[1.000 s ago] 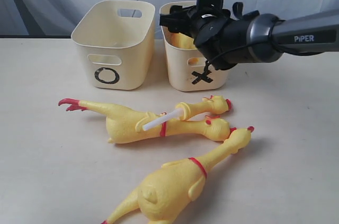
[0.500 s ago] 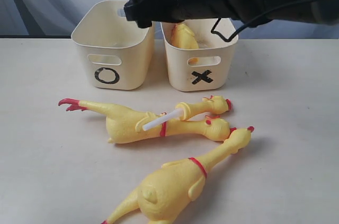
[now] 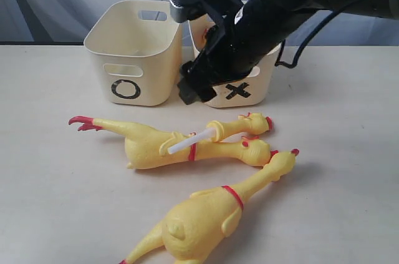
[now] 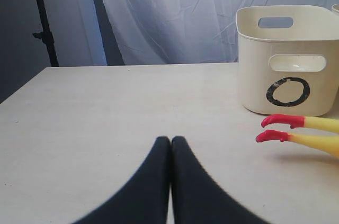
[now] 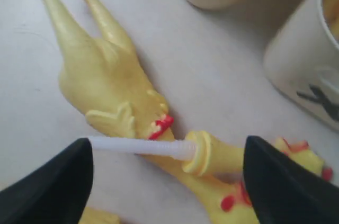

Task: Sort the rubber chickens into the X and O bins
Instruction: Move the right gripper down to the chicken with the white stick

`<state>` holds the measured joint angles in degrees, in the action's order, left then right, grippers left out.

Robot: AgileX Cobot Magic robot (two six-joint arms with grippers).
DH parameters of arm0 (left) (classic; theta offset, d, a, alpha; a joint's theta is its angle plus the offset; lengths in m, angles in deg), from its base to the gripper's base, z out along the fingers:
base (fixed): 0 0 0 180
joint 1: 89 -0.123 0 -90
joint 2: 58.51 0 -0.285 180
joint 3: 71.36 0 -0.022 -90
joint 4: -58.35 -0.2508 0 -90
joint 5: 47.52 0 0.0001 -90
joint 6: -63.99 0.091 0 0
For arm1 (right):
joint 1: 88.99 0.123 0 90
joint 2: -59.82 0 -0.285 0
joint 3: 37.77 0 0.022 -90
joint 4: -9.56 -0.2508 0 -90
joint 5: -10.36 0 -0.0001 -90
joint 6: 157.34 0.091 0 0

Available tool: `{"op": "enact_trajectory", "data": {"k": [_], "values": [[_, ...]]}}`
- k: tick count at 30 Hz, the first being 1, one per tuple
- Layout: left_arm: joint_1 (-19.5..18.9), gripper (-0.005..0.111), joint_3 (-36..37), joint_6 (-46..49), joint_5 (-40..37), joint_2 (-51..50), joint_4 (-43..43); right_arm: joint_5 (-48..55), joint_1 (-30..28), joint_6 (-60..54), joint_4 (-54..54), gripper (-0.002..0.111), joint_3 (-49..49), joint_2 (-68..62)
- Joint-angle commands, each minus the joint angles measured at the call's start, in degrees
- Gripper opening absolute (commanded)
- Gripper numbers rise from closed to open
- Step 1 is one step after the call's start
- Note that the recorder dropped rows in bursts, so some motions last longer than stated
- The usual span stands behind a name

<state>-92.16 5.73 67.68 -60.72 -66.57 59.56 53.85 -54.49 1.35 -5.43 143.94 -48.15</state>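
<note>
On the pale matte table (image 3: 50, 201), three smooth, glossy yellow chickens lay in front of two cream plastic tubs with rounded corners and handle slots. O bin (image 3: 146, 58) stood left in the exterior view and X bin (image 3: 260, 86) just beside it on the right, each with a black mark on its front wall.

A long chicken (image 3: 146, 145) lay with its axis across that view, red feet pointing left and its head to the right. A small chicken (image 3: 234, 127) rested on its neck, nearly parallel, head to the right, with a smooth white tube (image 3: 182, 145) sticking out of its base toward the left. A big chicken (image 3: 199, 220), plump-bodied with a red neck band, lay nearest the camera on a diagonal, its head up and to the right, close to the long one's head.

Right gripper (image 3: 190, 89) hung in front of X bin's left corner, above the small chicken, black fingers spread wide and holding nothing. Left gripper (image 4: 170, 142) hung over bare table, fingers pressed together, empty, well apart from O bin
</note>
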Motion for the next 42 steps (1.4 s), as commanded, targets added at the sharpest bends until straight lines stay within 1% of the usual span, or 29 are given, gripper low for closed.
{"op": "enact_trajectory", "data": {"k": [1, 3, 4, 10, 11, 14, 24, 31, 42], "values": [[0.3, 0.000, 0.1, 0.0, 0.3, 0.3, -0.1, 3.2, -0.2, 19.9, 8.6, 0.062, 0.3, 0.5], [0.3, 0.000, 0.1, 0.0, 0.3, 0.3, -0.1, 3.2, -0.2, 24.7, 9.8, 0.055, 0.2, 0.5], [0.3, 0.000, 0.1, 0.0, 0.3, 0.3, -0.1, 3.2, -0.2, 26.5, 9.9, 0.054, 0.2, 0.5], [0.3, 0.000, 0.1, 0.0, 0.3, 0.3, -0.1, 3.5, -0.2, 38.3, 10.0, 0.057, 0.2, -0.2], [0.3, 0.000, 0.1, 0.0, 0.3, 0.3, -0.1, 3.7, -0.2, 41.8, 9.0, 0.057, 0.2, -1.1], [0.3, 0.000, 0.1, 0.0, 0.3, 0.3, -0.1, 3.6, -0.2, 44.3, 4.2, 0.057, 0.2, -3.2], [0.3, 0.000, 0.1, 0.0, 0.3, 0.3, -0.1, 3.1, -0.2, 61.3, 3.1, 0.057, 0.2, -8.7], [0.3, 0.000, 0.1, 0.0, 0.3, 0.3, -0.1, 0.5, -0.6, 67.5, 2.8, 0.057, 0.2, -9.4], [0.3, 0.000, 0.1, 0.0, 0.3, 0.3, -0.1, 2.3, -2.0, 68.4, 2.3, 0.057, 0.2, -10.7]]}}
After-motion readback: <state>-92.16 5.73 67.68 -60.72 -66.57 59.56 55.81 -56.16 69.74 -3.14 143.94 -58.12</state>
